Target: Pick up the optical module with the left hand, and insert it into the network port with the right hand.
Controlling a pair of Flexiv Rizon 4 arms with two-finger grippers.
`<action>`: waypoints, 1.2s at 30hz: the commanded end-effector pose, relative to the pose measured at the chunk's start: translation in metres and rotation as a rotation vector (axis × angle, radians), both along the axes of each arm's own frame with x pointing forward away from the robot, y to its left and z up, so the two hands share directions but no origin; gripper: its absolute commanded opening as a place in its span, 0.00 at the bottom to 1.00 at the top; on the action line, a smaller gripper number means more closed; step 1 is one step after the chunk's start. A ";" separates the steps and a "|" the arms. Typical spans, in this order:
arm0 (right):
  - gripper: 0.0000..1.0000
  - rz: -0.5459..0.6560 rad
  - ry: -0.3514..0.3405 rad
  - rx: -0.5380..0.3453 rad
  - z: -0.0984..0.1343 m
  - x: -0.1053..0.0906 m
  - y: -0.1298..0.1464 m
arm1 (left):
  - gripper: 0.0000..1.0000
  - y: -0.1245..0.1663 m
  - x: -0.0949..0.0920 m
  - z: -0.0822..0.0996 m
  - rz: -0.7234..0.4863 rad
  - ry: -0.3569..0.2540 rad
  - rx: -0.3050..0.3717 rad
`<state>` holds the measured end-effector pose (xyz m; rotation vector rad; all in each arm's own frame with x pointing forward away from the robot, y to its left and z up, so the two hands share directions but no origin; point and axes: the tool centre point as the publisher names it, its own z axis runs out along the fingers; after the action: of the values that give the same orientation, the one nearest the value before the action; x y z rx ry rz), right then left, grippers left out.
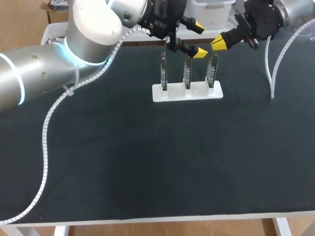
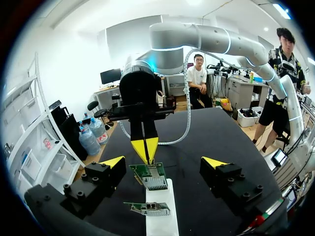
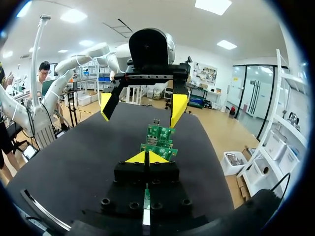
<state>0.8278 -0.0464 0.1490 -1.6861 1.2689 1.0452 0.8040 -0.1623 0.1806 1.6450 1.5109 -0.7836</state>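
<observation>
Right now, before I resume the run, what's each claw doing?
Left claw: open, gripping nothing.
Right claw: closed, tips together; whether it pinches anything cannot be told.

White rack [image 1: 187,92] on black table [image 1: 147,162]

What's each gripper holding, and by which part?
Left gripper: nothing, open. Right gripper: closed at the top edge of a green circuit board; hold cannot be told.

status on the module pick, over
Left gripper open, at the boards. Right gripper shut, close opposite. All three boards upright in white holder, none lifted. Nothing else in the way.
</observation>
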 end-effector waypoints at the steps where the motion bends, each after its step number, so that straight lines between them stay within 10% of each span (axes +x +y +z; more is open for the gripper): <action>1: 0.00 0.046 0.011 -0.003 0.004 0.009 -0.002 | 1.00 -0.001 0.001 0.000 -0.001 0.002 0.004; 36: 0.00 0.025 0.060 0.014 -0.020 0.013 -0.005 | 1.00 -0.001 0.001 0.000 -0.001 0.002 0.004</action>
<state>0.8321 -0.0491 0.1388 -1.6343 1.3060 1.0682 0.8040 -0.1623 0.1806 1.6450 1.5108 -0.7836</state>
